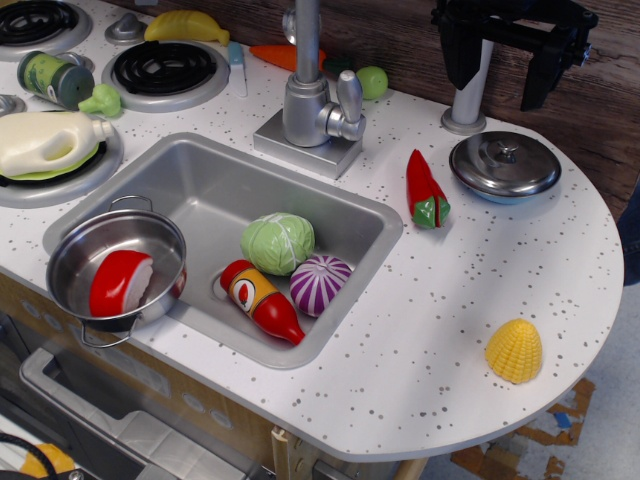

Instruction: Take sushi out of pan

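Observation:
The sushi [118, 283], with a glossy red top and a white base, lies tilted inside the pan [100, 238]. The pan is a shiny steel pot with two wire loop handles and sits at the front left corner of the sink [200, 180]. My gripper [512, 62] is black, high at the back right, far from the pan. Its fingers hang apart and hold nothing.
In the sink lie a green cabbage [277, 243], a purple onion [319, 283] and a ketchup bottle [262, 300]. A faucet [310, 95] stands behind the sink. A red chili pepper [425, 190], a steel lid [505, 165] and yellow corn [514, 351] sit on the counter at the right.

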Robot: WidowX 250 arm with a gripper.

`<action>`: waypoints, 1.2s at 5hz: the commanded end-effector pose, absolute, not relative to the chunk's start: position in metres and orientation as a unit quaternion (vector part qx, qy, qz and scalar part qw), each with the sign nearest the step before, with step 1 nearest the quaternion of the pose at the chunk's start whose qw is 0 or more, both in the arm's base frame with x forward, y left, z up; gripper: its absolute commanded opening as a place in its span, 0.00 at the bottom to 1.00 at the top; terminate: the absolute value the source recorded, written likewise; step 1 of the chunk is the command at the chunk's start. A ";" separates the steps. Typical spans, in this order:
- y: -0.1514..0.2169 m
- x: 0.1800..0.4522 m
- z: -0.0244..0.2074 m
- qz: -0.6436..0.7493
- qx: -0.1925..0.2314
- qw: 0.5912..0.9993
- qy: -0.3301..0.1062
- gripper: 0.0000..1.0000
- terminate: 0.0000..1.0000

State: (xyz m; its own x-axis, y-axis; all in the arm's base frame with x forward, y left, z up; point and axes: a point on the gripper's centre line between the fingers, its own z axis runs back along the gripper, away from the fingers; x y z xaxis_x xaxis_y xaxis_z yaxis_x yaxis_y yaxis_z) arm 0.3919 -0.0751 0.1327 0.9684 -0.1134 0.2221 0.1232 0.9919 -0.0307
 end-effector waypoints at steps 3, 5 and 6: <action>-0.035 0.359 0.157 0.004 0.037 0.991 -0.132 1.00 0.00; 0.029 0.284 0.149 -0.017 0.043 0.987 -0.152 1.00 0.00; 0.048 0.253 0.130 0.000 0.037 0.987 -0.155 1.00 0.00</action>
State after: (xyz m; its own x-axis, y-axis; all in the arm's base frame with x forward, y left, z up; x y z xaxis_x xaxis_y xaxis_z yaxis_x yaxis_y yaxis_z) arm 0.2359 0.0548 0.1111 0.9678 0.0280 0.2501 -0.0363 0.9989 0.0289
